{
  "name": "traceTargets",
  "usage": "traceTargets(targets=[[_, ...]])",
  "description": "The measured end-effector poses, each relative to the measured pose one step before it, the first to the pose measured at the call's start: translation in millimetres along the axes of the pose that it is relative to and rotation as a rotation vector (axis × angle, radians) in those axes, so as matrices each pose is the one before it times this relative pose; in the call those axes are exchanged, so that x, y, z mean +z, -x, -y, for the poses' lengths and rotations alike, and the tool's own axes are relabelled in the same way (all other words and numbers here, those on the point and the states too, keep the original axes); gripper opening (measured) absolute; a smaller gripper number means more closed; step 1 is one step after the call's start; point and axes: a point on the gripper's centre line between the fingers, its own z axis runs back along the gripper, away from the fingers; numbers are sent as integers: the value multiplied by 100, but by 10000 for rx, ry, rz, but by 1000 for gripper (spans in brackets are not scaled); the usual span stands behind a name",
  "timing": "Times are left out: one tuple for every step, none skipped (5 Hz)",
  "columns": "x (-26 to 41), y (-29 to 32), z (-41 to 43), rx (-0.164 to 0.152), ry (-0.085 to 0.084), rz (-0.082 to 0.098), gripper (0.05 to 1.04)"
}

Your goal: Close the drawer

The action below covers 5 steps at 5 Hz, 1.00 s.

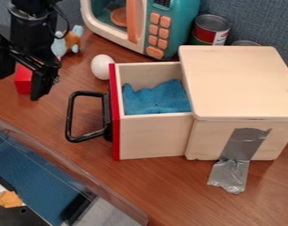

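Clear front rim: a see-through strip (pixel 63 170) runs along the near edge of the wooden tabletop (pixel 170 190), well apart from the work.
Drawer: the wooden drawer (pixel 152 137) stands pulled out to the left of its cabinet (pixel 238 84), so the closing stroke should run toward the right.
Gripper: the black gripper (pixel 19 85) is at the upper left with its fingers spread and nothing in its grasp; a red block (pixel 22 81) shows past the gap.
Step in hand: bring the gripper to the outer side of the black handle (pixel 71 117), low enough to meet it squarely. Bringing the fingers together first would give a firmer pushing end.
Handle: press near the middle of its outer bar, or on the red front panel (pixel 115 123) beside it; a push at one end could twist the drawer and make it bind.
Stroke: keep it level, slow and in line with the drawer's sides, until the red panel meets the cabinet.
Blue cloth: the cloth (pixel 155 99) inside bunches up near the cabinet mouth and might snag; ease off if the drawer drags.
White egg: it (pixel 102 67) sits just beside the panel's far corner, so approach from the handle side.
Silver tape: this (pixel 240 145) joins cabinet and tabletop, and should help resist the push.
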Motion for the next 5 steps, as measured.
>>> traceTargets(targets=[[-524, 233, 266, -90, 89, -205, 1001], [-1184, 342, -353, -651, -242, 235, 1001], [-868, 201, -675, -510, -252, 274, 1001], [-1052, 220, -30, -1111, -6, 292, 1001], [-740, -358, 172, -1629, 371, 366, 1001]])
